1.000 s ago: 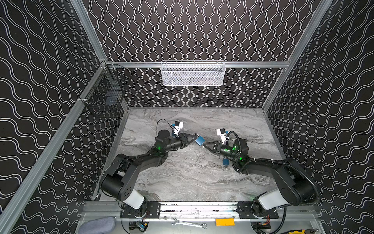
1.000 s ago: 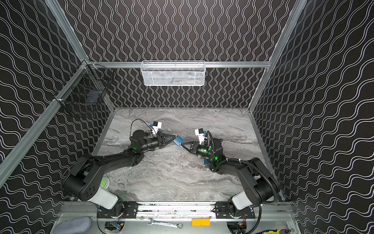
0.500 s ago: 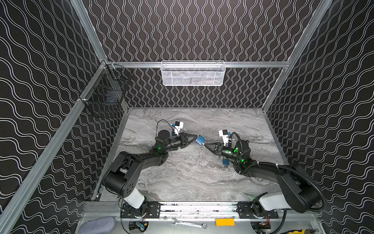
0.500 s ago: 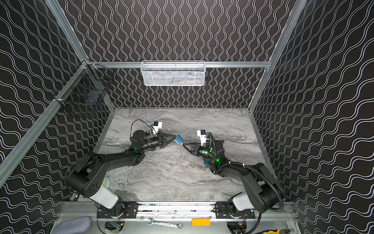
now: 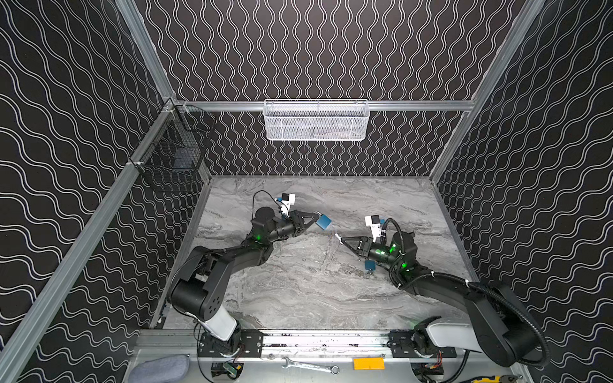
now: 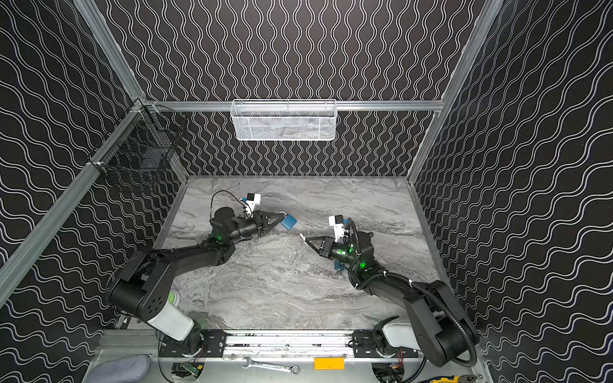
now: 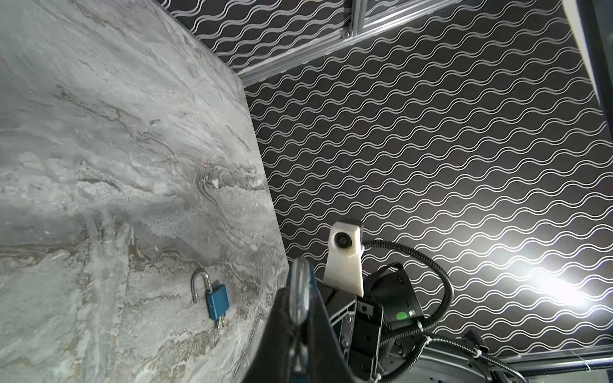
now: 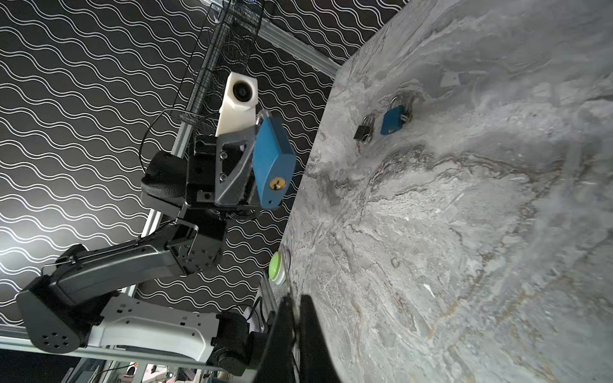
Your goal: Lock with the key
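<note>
Blue and small, a spare padlock (image 5: pixel 369 265) lies on the marble table (image 5: pixel 298 291) under the right arm's wrist, nearest the rig's front. The left wrist view shows its shackle open.

Just beyond it the right gripper (image 5: pixel 342 239) is pinched fully together. A thin pale sliver juts from its tips in both top views, and I take it for the key (image 5: pixel 337 236); the right wrist view shows it edge-on. Such a key is probably light, stiff and flat, so it is best pinched across the broad faces of its head, blade left free. Held this close to the tip, it may twist under load.

Farther on, apart from the key and clear of the table, the padlock (image 5: pixel 323 221) hangs from the left gripper (image 5: pixel 315 217), whose jaws are clamped tight on the steel shackle (image 7: pixel 298 288). Its brass keyway (image 8: pixel 278 183) faces the right gripper. The body looks dense and rigid. A hold on a smooth round shackle likely lets it swing when pushed, so a grip across the body's flat sides would resist the key better.

Farthest, a black padlock (image 8: pixel 363 131) and a second blue padlock (image 8: pixel 394 119) lie on the table.
</note>
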You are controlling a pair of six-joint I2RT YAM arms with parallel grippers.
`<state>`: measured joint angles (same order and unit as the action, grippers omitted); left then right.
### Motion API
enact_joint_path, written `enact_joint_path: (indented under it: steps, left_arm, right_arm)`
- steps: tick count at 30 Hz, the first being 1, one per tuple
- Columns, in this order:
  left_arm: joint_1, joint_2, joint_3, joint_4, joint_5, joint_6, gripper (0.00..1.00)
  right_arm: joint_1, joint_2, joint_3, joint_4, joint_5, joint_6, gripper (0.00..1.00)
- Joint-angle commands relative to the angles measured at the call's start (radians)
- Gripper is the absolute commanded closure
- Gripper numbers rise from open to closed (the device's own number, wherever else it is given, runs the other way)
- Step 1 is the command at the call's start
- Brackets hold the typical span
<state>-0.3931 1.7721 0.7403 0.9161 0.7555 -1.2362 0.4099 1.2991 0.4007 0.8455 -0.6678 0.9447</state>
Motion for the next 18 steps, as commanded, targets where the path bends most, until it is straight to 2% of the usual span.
enact_joint_path:
  steps: [1,3,7,11,18]
  left_arm:
    - [0.008,-0.001,0.059,-0.128,0.016,0.091,1.0]
    - [0.01,0.008,0.131,-0.314,0.022,0.185,1.0]
    - [0.016,0.075,0.354,-0.815,-0.025,0.425,1.0]
    - [0.039,0.2,0.512,-0.971,-0.029,0.526,1.0]
    - [0.078,0.419,0.823,-1.265,-0.056,0.724,1.0]
  right_arm:
    - [-0.023,-0.03,-0.002,-0.078,-0.002,-0.045,1.0]
    - [-0.035,-0.057,0.002,-0.138,0.0,-0.07,1.0]
    - [-0.072,-0.126,0.024,-0.351,0.015,-0.15,1.0]
    - [-0.13,-0.18,0.037,-0.53,0.01,-0.231,1.0]
    - [-0.244,-0.238,0.007,-0.642,-0.054,-0.287,1.0]
